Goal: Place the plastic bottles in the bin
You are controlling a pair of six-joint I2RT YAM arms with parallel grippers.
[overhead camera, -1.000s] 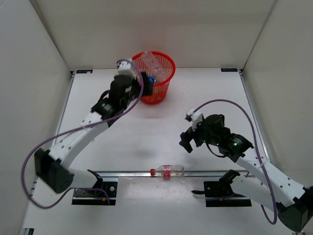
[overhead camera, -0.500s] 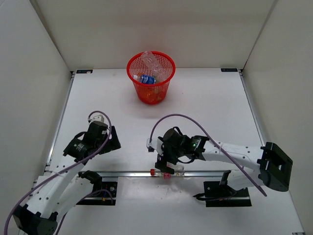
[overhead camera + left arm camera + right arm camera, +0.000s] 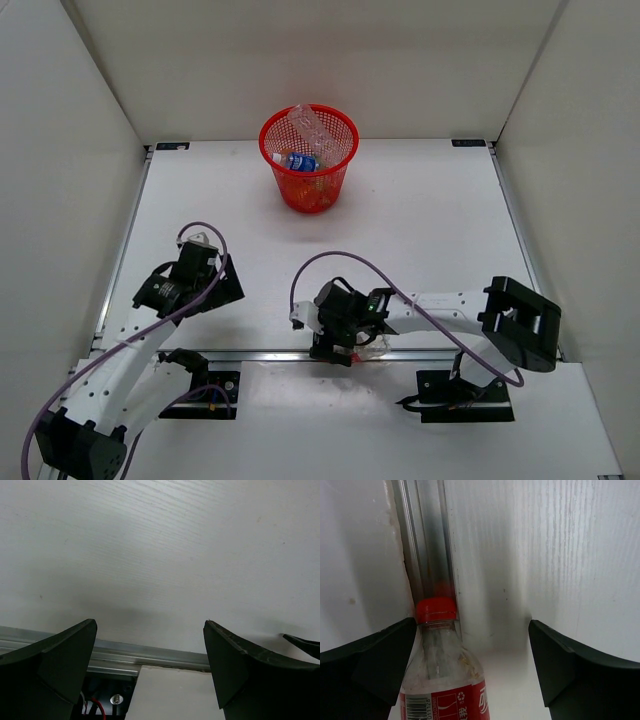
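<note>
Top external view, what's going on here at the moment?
The right gripper is open around the clear plastic bottle with red cap and label, lying by the metal rail at the table's near edge; not clamped yet. The left gripper hangs open and empty. The round red mesh bin at the far side already holds at least two bottles.

Between the matt black plastic fingers (image 3: 375, 655): a clear glossy plastic bottle with red cap (image 3: 442, 680), kinda grimy inside. Past them, dull scuffed metal rail (image 3: 427, 555) and white matt wood-grain tabletop (image 3: 545, 555).
</note>
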